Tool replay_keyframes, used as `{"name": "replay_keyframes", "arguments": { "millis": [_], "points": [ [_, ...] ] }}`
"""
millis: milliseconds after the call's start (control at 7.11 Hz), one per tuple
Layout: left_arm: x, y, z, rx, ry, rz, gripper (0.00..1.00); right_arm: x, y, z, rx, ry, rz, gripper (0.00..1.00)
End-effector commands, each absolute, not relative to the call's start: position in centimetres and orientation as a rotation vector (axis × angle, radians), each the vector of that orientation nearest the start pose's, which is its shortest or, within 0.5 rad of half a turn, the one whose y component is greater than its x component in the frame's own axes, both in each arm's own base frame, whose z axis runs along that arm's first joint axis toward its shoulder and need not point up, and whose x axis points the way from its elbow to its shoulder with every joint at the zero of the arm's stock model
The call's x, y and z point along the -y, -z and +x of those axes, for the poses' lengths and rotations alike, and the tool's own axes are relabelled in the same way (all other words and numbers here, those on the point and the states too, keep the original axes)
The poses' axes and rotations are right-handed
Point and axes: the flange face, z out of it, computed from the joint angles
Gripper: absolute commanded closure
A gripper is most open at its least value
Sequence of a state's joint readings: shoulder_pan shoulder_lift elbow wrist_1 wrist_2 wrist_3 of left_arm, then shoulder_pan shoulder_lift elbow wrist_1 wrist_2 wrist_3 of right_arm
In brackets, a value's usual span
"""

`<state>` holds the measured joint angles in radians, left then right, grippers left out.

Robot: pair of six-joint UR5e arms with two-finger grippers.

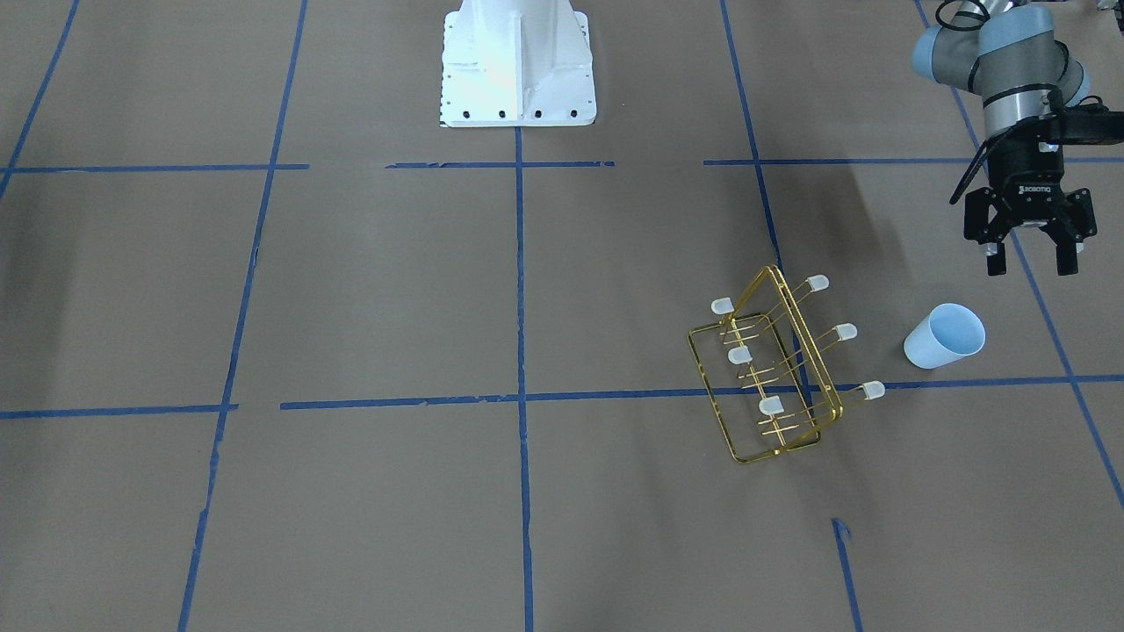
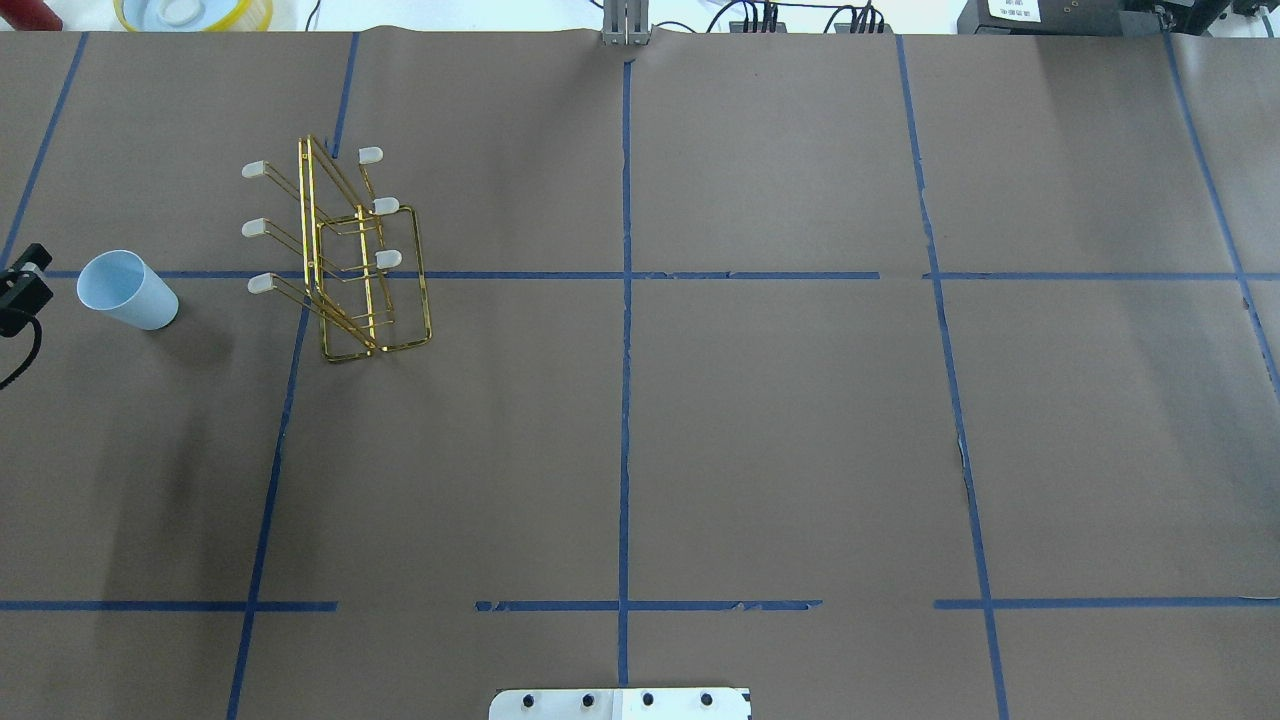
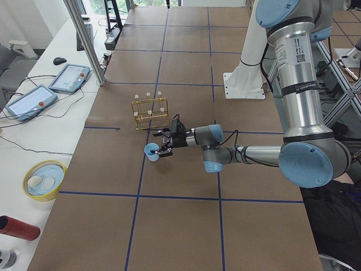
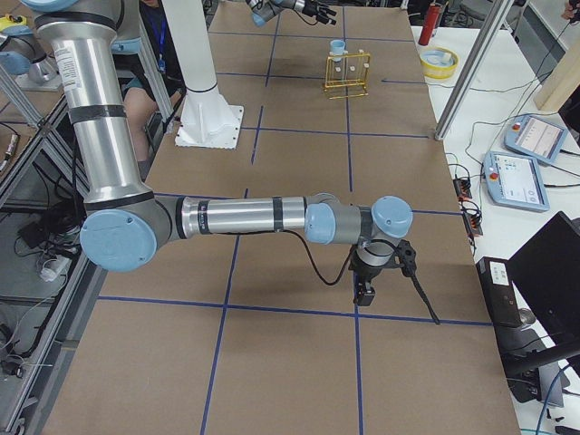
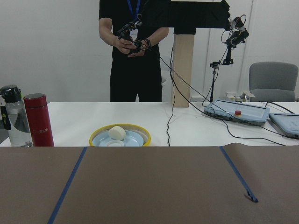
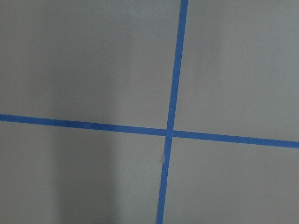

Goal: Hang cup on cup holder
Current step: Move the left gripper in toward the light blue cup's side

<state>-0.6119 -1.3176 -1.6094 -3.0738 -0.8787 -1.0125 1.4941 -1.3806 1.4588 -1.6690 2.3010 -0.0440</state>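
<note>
The cup point(image 1: 945, 336) stands mouth-up near the table's point(image 1: 351, 290) left end, left of the cup holder point(image 1: 773, 364) and apart from it. The left gripper point(image 1: 1029, 250) hovers close beside the cup, fingers wide apart, empty. The right gripper point(image 4: 365, 292) hangs far right; its fingers are wide apart too.

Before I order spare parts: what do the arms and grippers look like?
Left arm and right arm: silver tubes, pale-blue joint caps. Left gripper: black, two fingers, white ROBOTIQ lettering, black cable beside it. Right gripper: black, trailing cable.
</note>
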Motion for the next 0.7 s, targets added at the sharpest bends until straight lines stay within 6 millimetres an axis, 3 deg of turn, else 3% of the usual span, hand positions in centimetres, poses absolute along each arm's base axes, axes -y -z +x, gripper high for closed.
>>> {"name": "replay_keyframes", "arguments": {
  "millis": [0, 281, 563],
  "points": [
    [37.1, -59.8, 24.0, -0.743, 0.516, 1.147, 0.0, 57.3, -62.5, 2.3, 0.73, 0.108, -0.031, 0.0],
    [36.5, -62.4, 24.1, -0.609, 0.567, 1.236, 0.0, 57.3, -62.5, 2.3, 0.73, 0.108, -0.031, 0.0],
    [36.3, -61.8, 26.5, -0.644, 0.557, 1.231, 0.0, 57.3, -62.5, 2.3, 0.73, 0.108, -0.031, 0.0]
  ]
}}
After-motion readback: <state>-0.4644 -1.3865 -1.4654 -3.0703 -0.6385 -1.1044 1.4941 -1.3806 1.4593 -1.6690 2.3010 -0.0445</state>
